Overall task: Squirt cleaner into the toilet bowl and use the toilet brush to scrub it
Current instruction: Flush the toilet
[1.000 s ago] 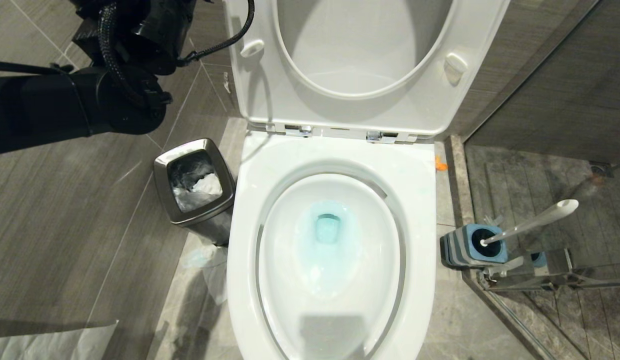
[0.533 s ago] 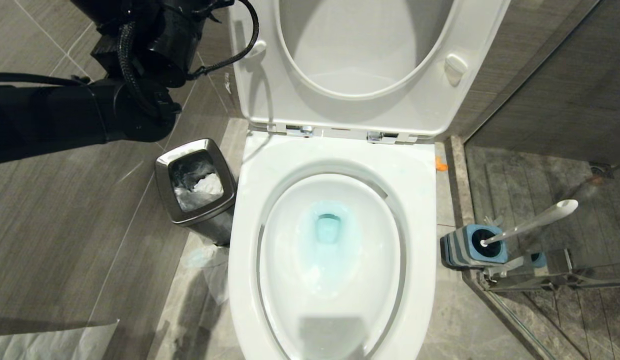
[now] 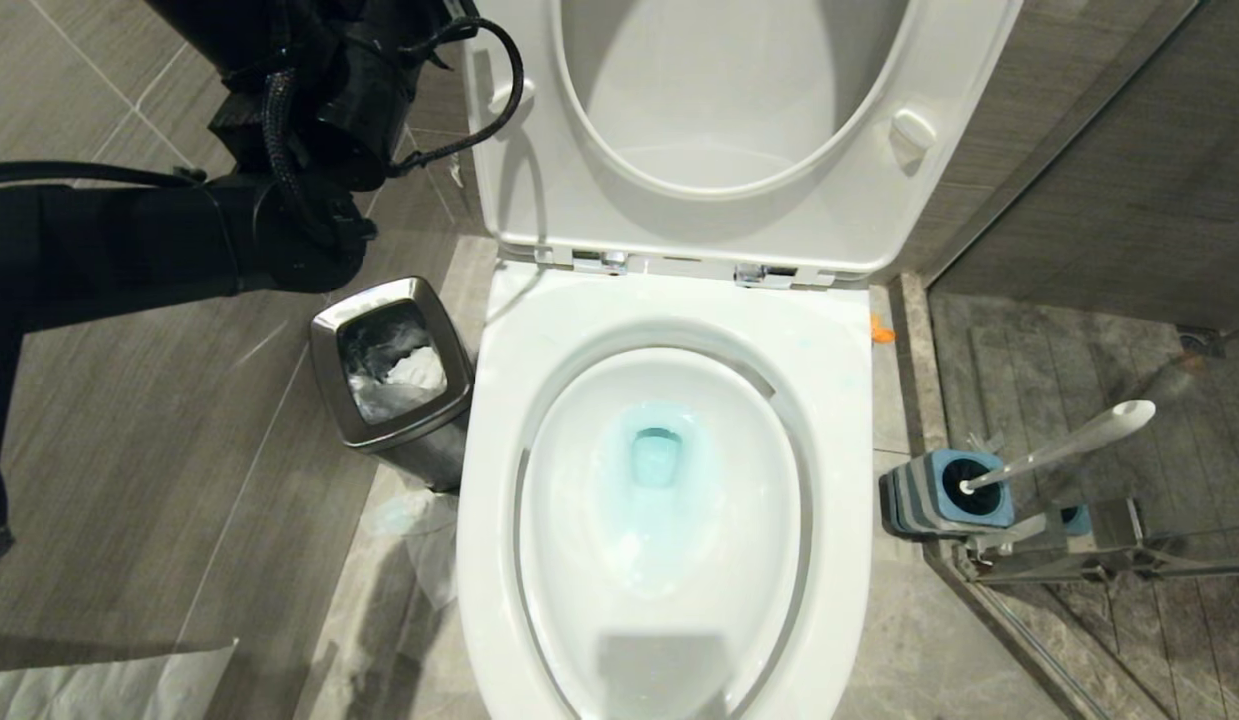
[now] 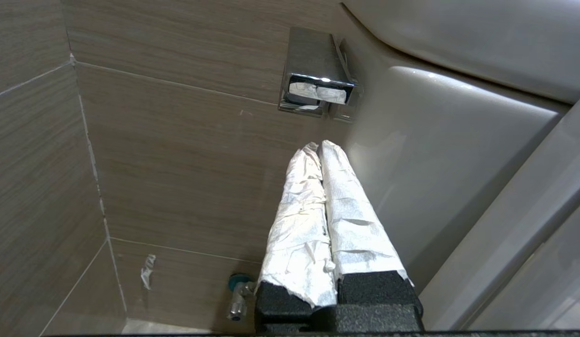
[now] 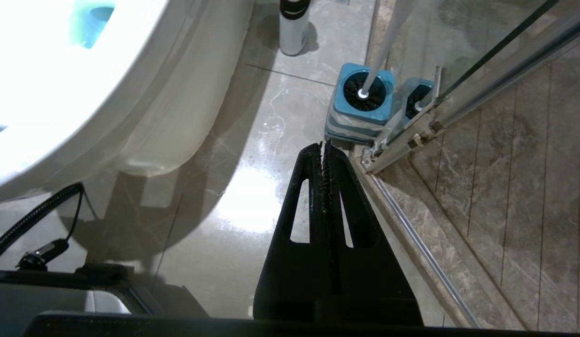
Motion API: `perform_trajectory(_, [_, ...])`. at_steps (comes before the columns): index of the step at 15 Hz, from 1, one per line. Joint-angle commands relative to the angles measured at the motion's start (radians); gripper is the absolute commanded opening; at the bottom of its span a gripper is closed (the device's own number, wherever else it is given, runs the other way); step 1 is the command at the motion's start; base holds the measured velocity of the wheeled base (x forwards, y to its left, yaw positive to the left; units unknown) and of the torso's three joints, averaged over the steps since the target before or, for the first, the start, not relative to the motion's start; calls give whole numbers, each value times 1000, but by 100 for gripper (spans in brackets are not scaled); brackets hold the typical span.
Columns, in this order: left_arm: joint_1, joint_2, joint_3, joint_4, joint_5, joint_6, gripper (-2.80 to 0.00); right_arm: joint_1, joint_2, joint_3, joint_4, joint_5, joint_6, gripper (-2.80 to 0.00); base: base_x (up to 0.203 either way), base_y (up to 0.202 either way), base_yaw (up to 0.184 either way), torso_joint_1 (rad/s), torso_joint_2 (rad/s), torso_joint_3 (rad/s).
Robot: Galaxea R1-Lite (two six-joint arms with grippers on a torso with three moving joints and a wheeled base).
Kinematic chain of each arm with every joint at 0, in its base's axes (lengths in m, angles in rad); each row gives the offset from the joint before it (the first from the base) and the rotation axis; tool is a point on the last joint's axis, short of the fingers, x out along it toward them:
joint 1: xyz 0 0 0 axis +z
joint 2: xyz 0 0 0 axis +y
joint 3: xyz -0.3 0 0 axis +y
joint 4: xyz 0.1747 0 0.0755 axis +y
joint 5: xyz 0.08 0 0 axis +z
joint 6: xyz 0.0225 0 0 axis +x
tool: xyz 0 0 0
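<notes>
The toilet bowl fills the middle, seat and lid raised, turquoise cleaner tinting its water. A tiled wall spreads on the left side; a steel waste bin stands just beside the bowl's left rim. Right of the bowl, a narrow strip ends at a glass shower door; there the toilet brush sits in its holder. The left gripper, fingers pressed together, is beside the tank, empty. The right gripper hangs low, fingers together, near the holder.

Grey-brown tiled floor, glass partition
</notes>
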Motion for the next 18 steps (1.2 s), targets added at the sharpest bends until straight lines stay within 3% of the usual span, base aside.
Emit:
perform_trajectory(1, [8, 13, 2, -5, 0, 0, -280, 0, 0, 1, 0, 1, 0, -280, 0, 0, 0, 0, 0, 0])
perform_trajectory(11, [52, -165, 9, 30, 8, 44, -280, 0, 0, 2, 0, 1, 0, -280, 0, 0, 0, 0, 0, 0])
perform_trajectory(18, [56, -201, 9, 38, 9, 81, -280, 0, 0, 0, 0, 1, 0, -280, 0, 0, 0, 0, 0, 0])
